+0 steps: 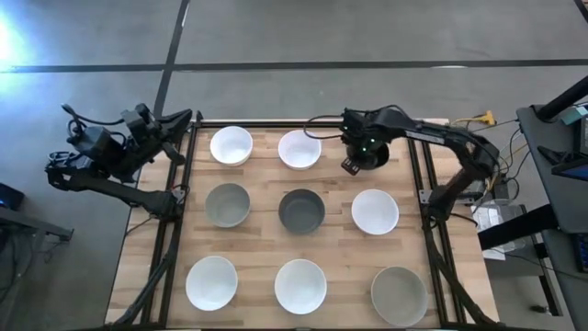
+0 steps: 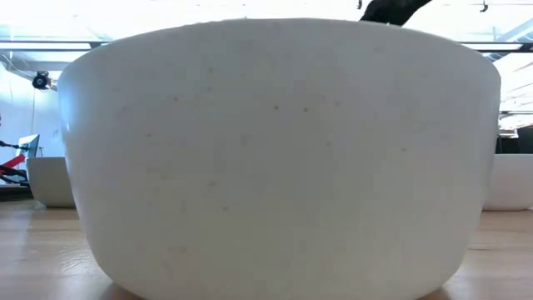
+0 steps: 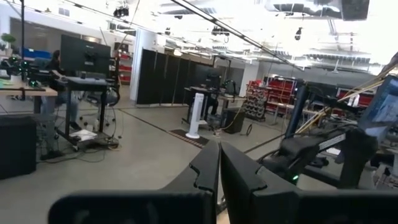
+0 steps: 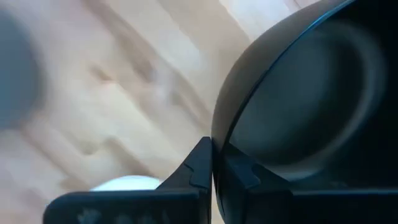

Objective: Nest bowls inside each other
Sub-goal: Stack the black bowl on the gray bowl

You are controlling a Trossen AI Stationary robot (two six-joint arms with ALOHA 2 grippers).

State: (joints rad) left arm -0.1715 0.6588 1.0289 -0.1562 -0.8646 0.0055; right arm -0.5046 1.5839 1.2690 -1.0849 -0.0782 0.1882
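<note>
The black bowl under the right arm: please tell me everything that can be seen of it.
The black bowl is round and smooth, with a dark matt inside and a thin rim. It is held in the air over the back right part of the wooden table, mostly hidden under the right gripper in the high view. The jaws are shut on its rim. It touches no other bowl.

Even, bright overhead light falls on the table, with strong glare at ten o'clock on the floor in the high view. In the low view, windows behind blow out white around a near bowl. The right wrist view is smeared, perhaps by motion, its wood grain soft.
</note>
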